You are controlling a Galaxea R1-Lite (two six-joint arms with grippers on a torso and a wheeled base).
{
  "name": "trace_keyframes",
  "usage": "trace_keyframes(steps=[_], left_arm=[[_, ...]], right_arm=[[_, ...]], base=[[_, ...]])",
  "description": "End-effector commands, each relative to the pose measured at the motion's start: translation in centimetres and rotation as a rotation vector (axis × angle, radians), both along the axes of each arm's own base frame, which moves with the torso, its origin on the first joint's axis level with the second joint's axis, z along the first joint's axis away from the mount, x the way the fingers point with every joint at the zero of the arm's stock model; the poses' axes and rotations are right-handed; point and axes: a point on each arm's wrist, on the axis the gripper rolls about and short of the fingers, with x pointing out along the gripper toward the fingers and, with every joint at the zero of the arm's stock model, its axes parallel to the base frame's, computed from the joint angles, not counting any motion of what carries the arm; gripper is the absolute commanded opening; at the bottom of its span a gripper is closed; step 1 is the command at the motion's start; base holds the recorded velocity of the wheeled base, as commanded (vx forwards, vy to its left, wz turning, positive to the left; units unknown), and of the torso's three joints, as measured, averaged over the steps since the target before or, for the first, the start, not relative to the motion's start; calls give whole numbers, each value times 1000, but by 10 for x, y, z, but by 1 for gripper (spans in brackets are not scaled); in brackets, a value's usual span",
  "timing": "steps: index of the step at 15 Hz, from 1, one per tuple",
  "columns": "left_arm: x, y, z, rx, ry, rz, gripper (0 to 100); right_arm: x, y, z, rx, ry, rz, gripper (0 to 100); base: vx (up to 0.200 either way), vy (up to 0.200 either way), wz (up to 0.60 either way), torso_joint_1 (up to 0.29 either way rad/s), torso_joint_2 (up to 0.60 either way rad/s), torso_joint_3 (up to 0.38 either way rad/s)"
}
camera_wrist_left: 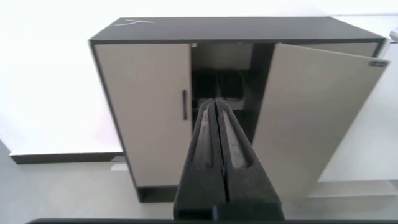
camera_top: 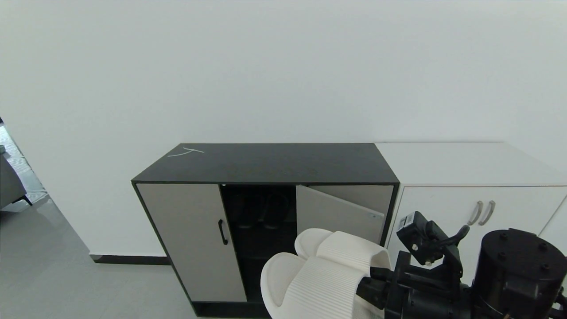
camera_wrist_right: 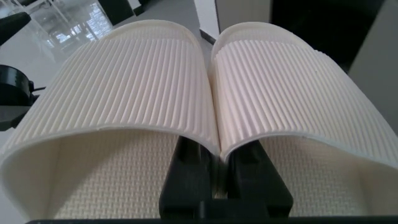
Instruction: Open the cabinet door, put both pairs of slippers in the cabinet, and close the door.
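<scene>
- The white slippers (camera_top: 310,274) are held as a pair side by side in the air, in front of the cabinet (camera_top: 266,161) and low before its open middle part.
- Their long axis runs from the right gripper (camera_wrist_right: 216,186) toward the cabinet, with the rounded ends forward. The dark opening lies ahead of them and a little to the robot's left.
- I judge the next move is a push forward and slightly left. The right arm is the one to do it, because it carries the pair.
- The right gripper's jaws are nearly closed. They pinch the two inner edges of the white slippers together, one slipper on each side.
- Inside the cabinet, the dark slippers (camera_top: 261,210) already lie on a shelf, so one pair looks finished.
- The right door (camera_top: 332,212) stands swung open, just beside the white slippers on their right. The pair could brush its edge on the way in.
- The left gripper (camera_wrist_left: 216,124) hangs in front of the cabinet, facing the opening. Its jaws are pressed together and hold nothing.
- The left door (camera_top: 186,235) is closed, with its handle (camera_top: 222,231) next to the opening.
- A white cabinet (camera_top: 465,164) stands touching the dark one on the right.
</scene>
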Motion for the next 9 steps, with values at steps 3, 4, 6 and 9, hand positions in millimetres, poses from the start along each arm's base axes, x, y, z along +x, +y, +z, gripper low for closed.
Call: trace_keyframes(steps=[3, 4, 6, 9], left_arm=[[0, 0, 0, 0, 2, 0, 0], [0, 0, 0, 0, 0, 0, 0], [0, 0, 0, 0, 2, 0, 0], [0, 0, 0, 0, 2, 0, 0]], right_arm=[[0, 0, -1, -6, 1, 1, 0], [-1, 0, -3, -10, 5, 1, 0], [-1, -1, -2, -6, 1, 1, 0], [-1, -1, -2, -3, -1, 1, 0]], base=[[0, 200, 0, 2, -1, -2], [0, 200, 0, 2, 2, 2], [0, 200, 0, 5, 2, 2], [0, 200, 0, 4, 2, 1]])
